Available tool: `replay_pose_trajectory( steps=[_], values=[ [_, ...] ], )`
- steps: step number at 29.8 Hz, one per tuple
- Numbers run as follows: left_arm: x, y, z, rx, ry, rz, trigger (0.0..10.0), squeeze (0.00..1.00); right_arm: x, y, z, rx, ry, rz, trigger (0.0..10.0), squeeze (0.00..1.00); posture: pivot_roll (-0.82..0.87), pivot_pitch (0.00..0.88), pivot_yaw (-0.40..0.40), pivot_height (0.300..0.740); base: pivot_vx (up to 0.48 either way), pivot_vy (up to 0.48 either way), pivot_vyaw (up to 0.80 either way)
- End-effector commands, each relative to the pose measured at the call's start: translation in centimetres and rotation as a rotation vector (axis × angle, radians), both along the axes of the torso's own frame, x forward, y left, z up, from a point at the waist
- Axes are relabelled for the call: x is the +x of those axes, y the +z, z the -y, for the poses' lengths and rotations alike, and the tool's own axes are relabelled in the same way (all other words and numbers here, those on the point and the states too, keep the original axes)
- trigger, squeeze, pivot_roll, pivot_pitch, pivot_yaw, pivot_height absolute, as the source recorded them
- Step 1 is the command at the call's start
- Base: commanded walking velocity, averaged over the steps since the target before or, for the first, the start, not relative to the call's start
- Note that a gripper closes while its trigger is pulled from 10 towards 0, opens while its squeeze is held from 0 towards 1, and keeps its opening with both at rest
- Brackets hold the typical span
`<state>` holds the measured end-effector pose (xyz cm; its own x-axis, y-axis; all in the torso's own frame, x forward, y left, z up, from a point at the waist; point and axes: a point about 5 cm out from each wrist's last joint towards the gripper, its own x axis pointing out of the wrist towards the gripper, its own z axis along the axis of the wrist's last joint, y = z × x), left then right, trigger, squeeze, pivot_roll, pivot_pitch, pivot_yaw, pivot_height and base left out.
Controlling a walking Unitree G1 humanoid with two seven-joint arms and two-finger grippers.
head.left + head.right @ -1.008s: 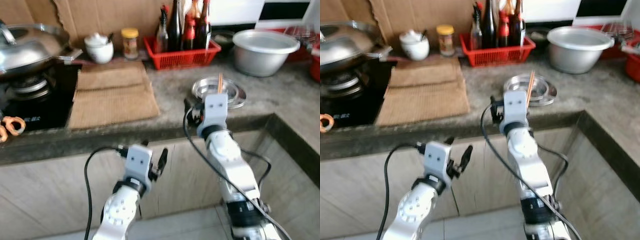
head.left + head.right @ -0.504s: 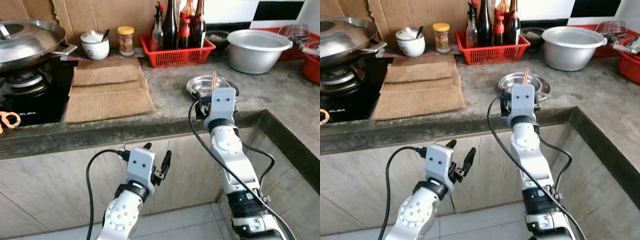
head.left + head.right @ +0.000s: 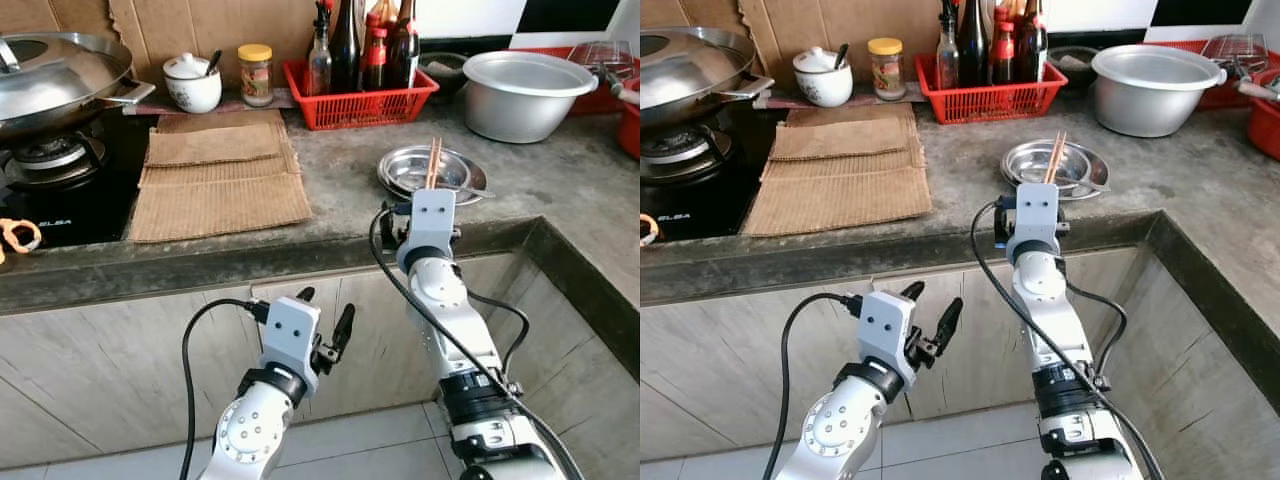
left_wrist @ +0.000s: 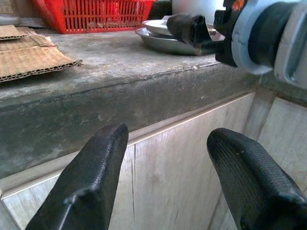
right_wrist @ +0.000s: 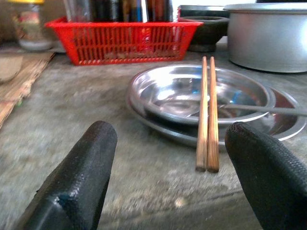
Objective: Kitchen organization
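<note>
Chopsticks point(image 5: 207, 115) resting on steel plate point(image 5: 158, 91) rim, tips overhanging onto table point(image 5: 72, 124), long axis toward right gripper point(image 5: 168, 191); fingers spread wide, empty. Left gripper point(image 4: 168, 182) farther, below table edge, likewise spread.

counter point(image 3: 340, 190): wok point(image 3: 50, 75) on stove far left | cardboard mats point(image 3: 215, 175) right of stove | bottle basket point(image 3: 360, 95) far centre | chopsticks point(image 5: 207, 120) across plates point(image 3: 430, 172) near edge | pot point(image 3: 525, 90) far right
</note>
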<state>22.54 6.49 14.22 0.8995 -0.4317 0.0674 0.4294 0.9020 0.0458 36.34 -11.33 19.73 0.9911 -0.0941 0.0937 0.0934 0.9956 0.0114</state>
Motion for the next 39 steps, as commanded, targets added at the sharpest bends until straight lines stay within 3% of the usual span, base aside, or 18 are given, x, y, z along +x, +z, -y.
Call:
replay_pose_trajectory(
  steps=[1, 39],
  values=[
    [-0.3, 0.2, 0.0, -0.009, -0.003, -0.002, 10.0, 0.00, 0.3, 0.4, 0.2, 0.018, -0.021, 0.015, 10.0, 0.00, 0.16, 0.094, -0.056, 0.740, 0.000, 0.000, 0.00],
    [-0.1, 0.4, 0.0, -0.016, 0.012, 0.008, 10.0, 0.00, 2.1, 0.0, 0.9, 0.004, -0.090, -0.026, 10.0, 0.00, 0.15, 0.095, -0.062, 0.740, 0.000, 0.000, 0.00]
  ],
)
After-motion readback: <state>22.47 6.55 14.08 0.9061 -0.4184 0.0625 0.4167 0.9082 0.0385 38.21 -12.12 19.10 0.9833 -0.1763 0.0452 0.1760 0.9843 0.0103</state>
